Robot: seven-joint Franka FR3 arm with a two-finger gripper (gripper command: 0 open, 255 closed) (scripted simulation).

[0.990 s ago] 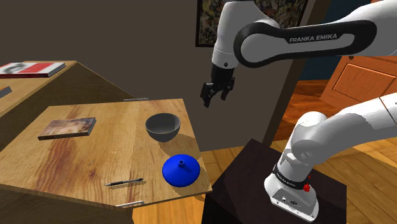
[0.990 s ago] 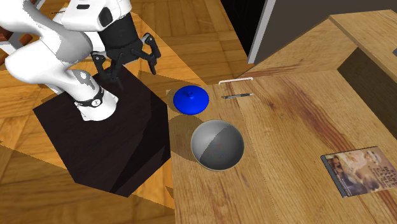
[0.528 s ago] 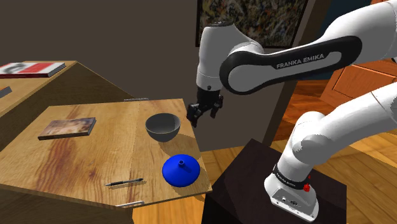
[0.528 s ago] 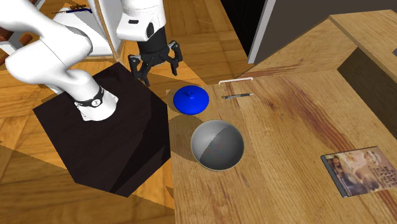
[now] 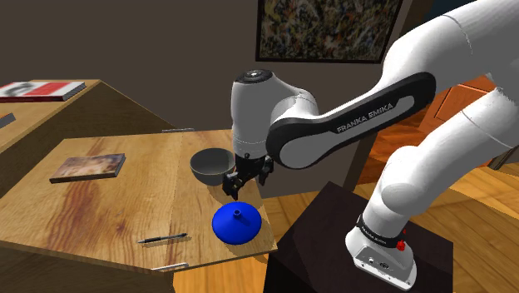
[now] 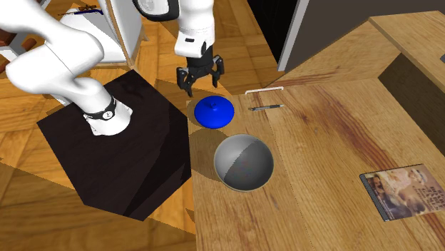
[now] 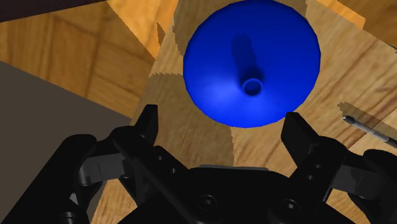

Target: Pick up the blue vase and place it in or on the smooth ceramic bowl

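1. Room check: blue vase (image 5: 236, 223) (image 6: 214, 112) (image 7: 251, 60) sits on the wooden table (image 5: 100, 208) (image 6: 321, 142) right at the edge facing the stand (image 5: 324, 241) (image 6: 121, 164). Plenty of bare wood past it.
2. gripper (image 5: 239, 187) (image 6: 200, 84) (image 7: 221, 116) hangs just above the vase, a bit to its stand side. Fingers are spread wide and grip nothing.
3. pen (image 5: 163, 238) (image 6: 266, 108) (image 7: 369, 127) lies near the vase. The grey bowl (image 5: 212, 166) (image 6: 244, 162) stands just beyond the vase, not touching it, and the book (image 5: 88, 166) (image 6: 403, 191) is well apart from it.
4. Half a second ago the gripper was higher, off the table edge. Now it's dropped in over the vase. Vase, bowl and pen haven't budged.
5. Arm (image 5: 370, 116) reads "FRANKA EMIKA".
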